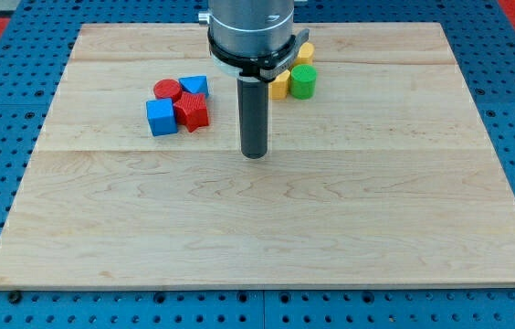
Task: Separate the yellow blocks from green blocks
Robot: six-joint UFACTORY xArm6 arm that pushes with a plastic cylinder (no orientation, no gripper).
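My tip [255,153] rests on the wooden board [267,228] near its middle, below and left of the yellow and green blocks. A green cylinder [303,80] stands at the view's top, right of the rod. A yellow block [279,86] touches its left side, partly hidden by the arm. Another yellow block [306,52] sits just above the green cylinder, partly hidden by the arm's body. Any other green block is hidden behind the arm.
A cluster lies at the view's upper left: a red cylinder [167,90], a blue triangular block [194,86], a blue cube [161,117] and a red star-like block [192,111]. Blue pegboard surrounds the board.
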